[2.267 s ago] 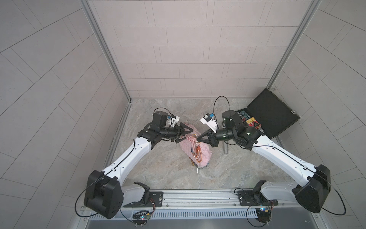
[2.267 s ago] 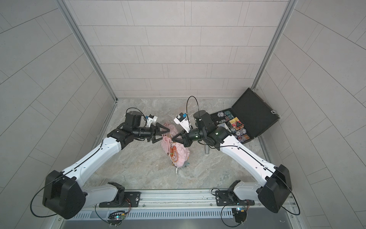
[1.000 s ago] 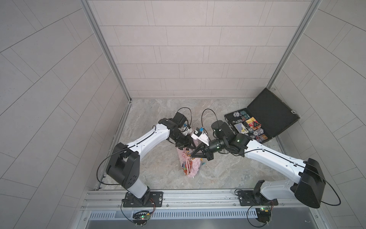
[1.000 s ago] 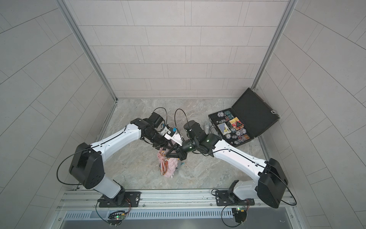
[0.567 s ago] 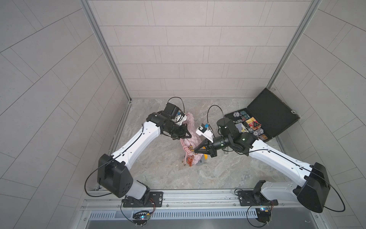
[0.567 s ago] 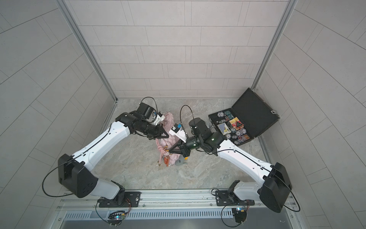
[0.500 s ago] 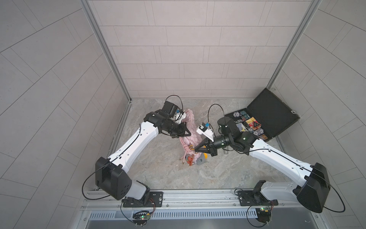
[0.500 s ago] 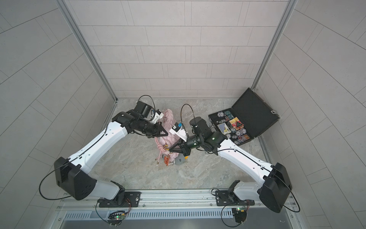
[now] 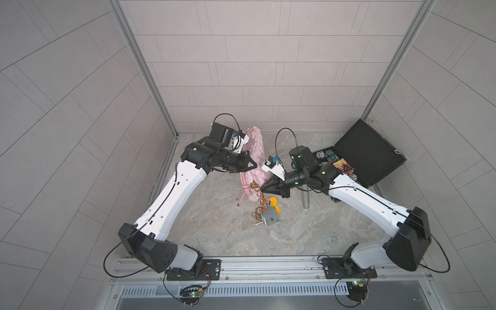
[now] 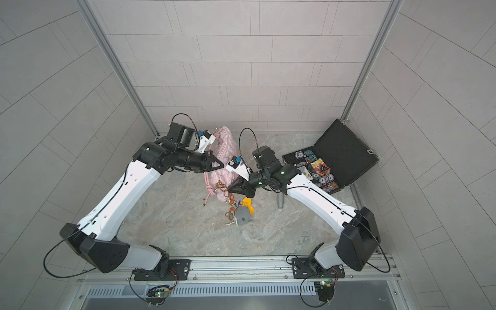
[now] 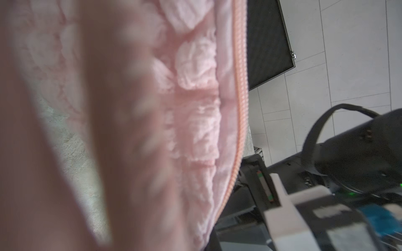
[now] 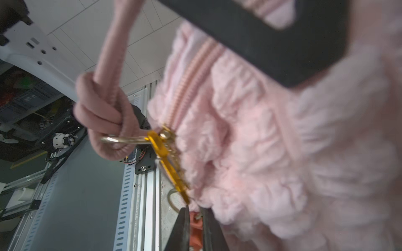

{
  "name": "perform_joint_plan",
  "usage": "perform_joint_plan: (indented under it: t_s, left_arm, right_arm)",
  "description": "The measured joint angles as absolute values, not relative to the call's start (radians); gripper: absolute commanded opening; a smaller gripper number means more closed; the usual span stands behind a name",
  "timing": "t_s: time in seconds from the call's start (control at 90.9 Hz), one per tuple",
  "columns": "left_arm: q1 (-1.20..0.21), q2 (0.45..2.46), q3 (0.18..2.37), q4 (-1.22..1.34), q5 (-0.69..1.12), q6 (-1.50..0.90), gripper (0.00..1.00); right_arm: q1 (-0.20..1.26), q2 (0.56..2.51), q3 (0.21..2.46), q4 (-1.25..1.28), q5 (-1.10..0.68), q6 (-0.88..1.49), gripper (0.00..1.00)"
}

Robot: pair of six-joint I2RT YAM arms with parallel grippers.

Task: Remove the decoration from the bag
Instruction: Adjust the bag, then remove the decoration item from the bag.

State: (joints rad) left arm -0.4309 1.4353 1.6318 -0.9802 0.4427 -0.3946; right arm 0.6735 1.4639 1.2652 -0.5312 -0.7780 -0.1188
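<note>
You're not done: left gripper [image 9: 253, 167] is clamped on the bag [image 9: 256, 145], charm [image 9: 269, 216] still looks clipped on by its gold clasp [image 12: 167, 160], right gripper [image 9: 263, 189] is nearly closed there, can't tell if it's gripping

Top views: one stereo head mounted high over the base rail [image 9: 268, 264], looking down and tilted toward the back wall [image 9: 255, 80]. Both cover the whole tabletop [image 9: 214, 236], nearly identical, slight sideways shift. Left wrist cam: jammed against the bag [image 11: 195, 130], mostly blur, faces the black case [image 11: 267, 43] and right arm [image 11: 359, 147]. Right wrist cam: equally close, looks past the right tool [image 12: 194, 214] toward the base rail [image 12: 148, 191]. Both wrist views share the bag's zipper [image 11: 240, 130].
</note>
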Motion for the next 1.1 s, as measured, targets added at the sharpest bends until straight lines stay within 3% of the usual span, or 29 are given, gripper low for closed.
perform_joint_plan:
  t_s: [0.143, 0.264, 0.55, 0.737, 1.101]
  left_arm:
    - [-0.423, 1.435, 1.632, -0.980, 0.445, -0.448, 0.00]
    - [-0.423, 1.427, 1.630, -0.979, 0.434, -0.496, 0.00]
    - [-0.423, 1.406, 1.612, -0.978, 0.336, -0.653, 0.00]
    - [-0.423, 1.406, 1.599, -0.982, 0.273, -0.755, 0.00]
    - [-0.423, 1.390, 1.572, -0.981, 0.256, -0.842, 0.00]
  right_arm:
    - [0.668, 1.525, 1.295, -0.500, -0.765, -0.116, 0.14]
    - [0.668, 1.500, 1.285, -0.459, -0.746, -0.112, 0.22]
    - [0.687, 1.209, 1.042, -0.336, -0.526, -0.099, 0.37]
    - [0.785, 1.099, 0.960, -0.212, -0.344, -0.122, 0.39]
    - [0.912, 1.203, 0.987, -0.091, -0.259, -0.202, 0.37]
